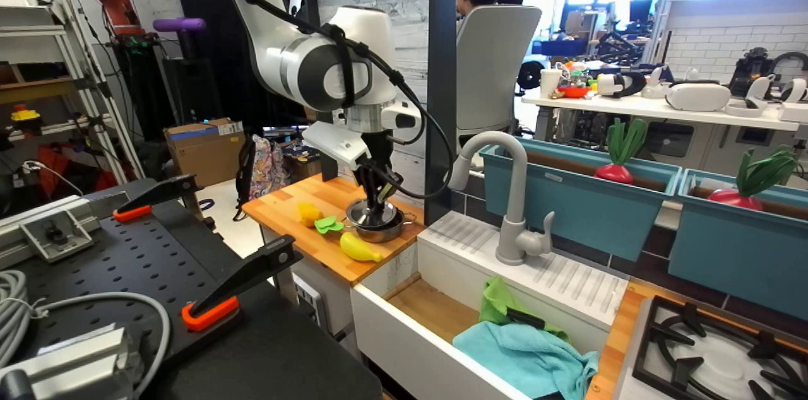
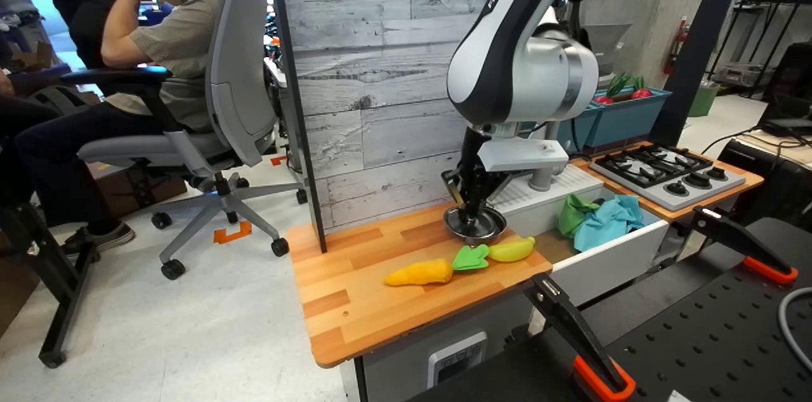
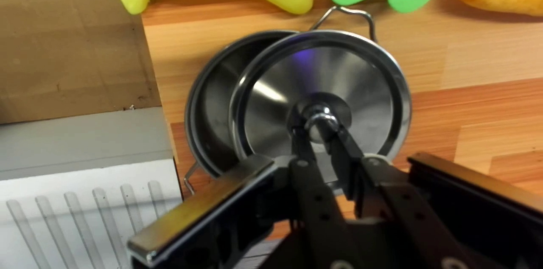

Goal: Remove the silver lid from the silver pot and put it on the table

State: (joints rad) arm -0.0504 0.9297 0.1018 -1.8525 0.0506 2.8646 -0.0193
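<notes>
The silver lid (image 3: 318,69) is held directly beneath the gripper (image 3: 319,135), which pinches its knob (image 3: 317,121), off-centre over the silver pot (image 3: 212,107). Only the wrist view shows that knob clearly; in both exterior views, the white arm (image 2: 552,72) bends down over the table (image 2: 361,300), gripper pointing downward

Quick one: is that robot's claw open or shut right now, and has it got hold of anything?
Claw: closed, holding the silver lid by its knob.
</notes>
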